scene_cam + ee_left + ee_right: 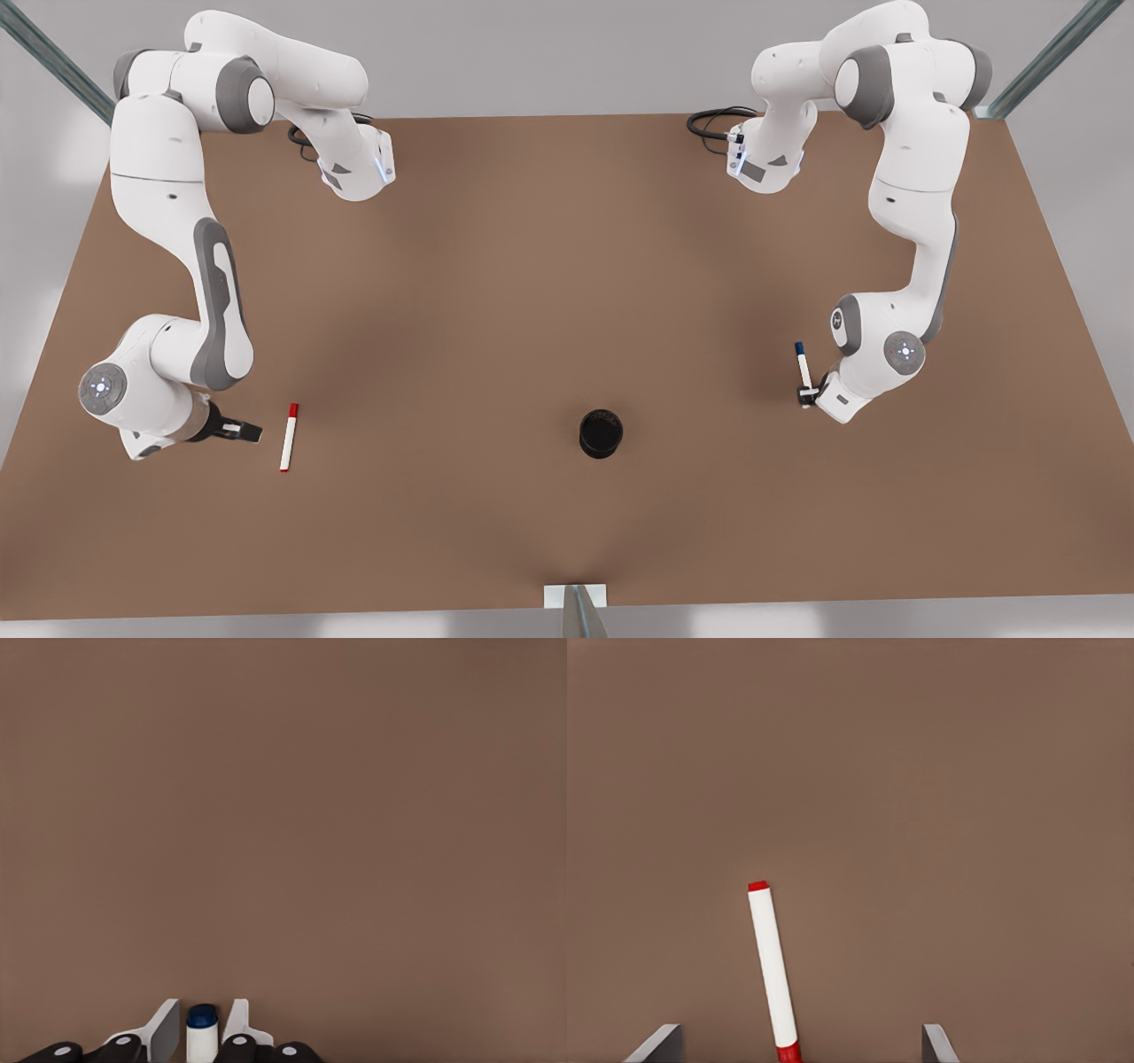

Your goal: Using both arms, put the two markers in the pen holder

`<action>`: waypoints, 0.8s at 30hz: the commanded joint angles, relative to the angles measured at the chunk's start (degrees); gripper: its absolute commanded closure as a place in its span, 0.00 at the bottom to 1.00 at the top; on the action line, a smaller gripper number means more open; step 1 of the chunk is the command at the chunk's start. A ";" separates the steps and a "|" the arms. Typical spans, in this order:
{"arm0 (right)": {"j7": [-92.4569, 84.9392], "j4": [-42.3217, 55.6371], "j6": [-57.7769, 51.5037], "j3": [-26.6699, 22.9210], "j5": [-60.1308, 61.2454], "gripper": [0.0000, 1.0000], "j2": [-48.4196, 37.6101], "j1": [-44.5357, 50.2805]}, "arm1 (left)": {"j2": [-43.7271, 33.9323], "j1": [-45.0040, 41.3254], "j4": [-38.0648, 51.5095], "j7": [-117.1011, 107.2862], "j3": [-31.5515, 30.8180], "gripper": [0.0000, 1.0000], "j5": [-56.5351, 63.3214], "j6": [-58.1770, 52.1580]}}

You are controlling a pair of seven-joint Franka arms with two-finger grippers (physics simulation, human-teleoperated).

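We're looking down at the left gripper [201, 1032], and its two fingers [165, 1028] sit tight on either side of the blue marker [201, 1034], dark blue cap end facing us. Past that it's plain brown table [292, 815], nothing lying on it here.

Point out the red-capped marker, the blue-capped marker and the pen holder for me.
red-capped marker [288, 440]: front view, white barrel.
blue-capped marker [803, 367]: front view, white barrel.
pen holder [601, 433]: front view, black rim.
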 commanded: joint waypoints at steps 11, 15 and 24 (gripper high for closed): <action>-6.19 0.47 1.06 -0.01 0.36 0.00 0.66 -0.91 | -0.02 0.09 -0.42 -0.19 0.00 0.70 0.04 0.26; -6.19 0.47 1.06 -0.01 0.36 0.00 0.84 -0.91 | -0.02 0.09 -0.42 -0.27 0.00 0.79 0.04 0.26; -6.28 0.56 1.06 -0.01 0.36 0.00 2.07 -1.61 | -1.95 -0.35 4.42 -0.80 -2.11 0.79 0.04 -7.04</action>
